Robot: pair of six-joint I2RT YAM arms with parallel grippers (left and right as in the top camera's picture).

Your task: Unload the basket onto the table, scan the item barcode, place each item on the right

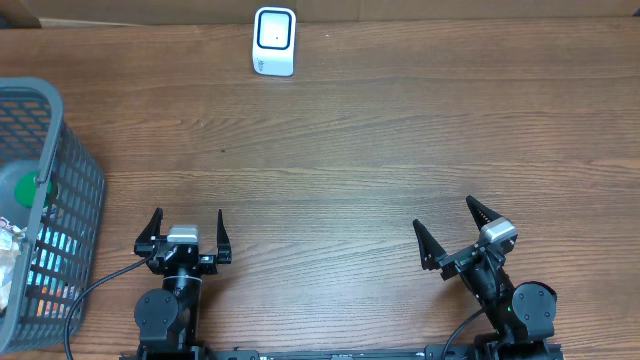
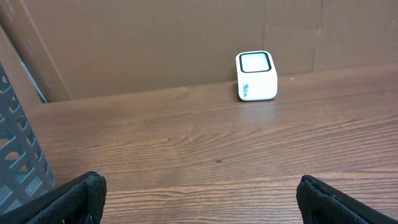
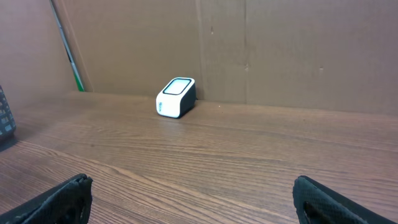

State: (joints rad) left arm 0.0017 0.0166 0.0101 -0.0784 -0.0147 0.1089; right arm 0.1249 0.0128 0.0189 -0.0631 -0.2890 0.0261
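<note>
A white barcode scanner (image 1: 274,41) with a dark-rimmed window stands at the table's far edge; it also shows in the left wrist view as the scanner (image 2: 256,76) and in the right wrist view as the scanner (image 3: 176,97). Items lie in the grey basket (image 1: 62,140) at the left: a green-topped thing (image 1: 22,188) and coloured packets (image 1: 52,262); no barcode is legible. My left gripper (image 1: 188,221) stands open near the front edge, nothing between its fingers. My right gripper (image 1: 444,217) is open too, at the front right, empty.
The grey basket's wall (image 2: 18,158) rises just left of my left gripper. Cardboard panels (image 3: 261,50) back the table behind the scanner. Bare wood tabletop (image 1: 380,150) lies between the grippers and the scanner.
</note>
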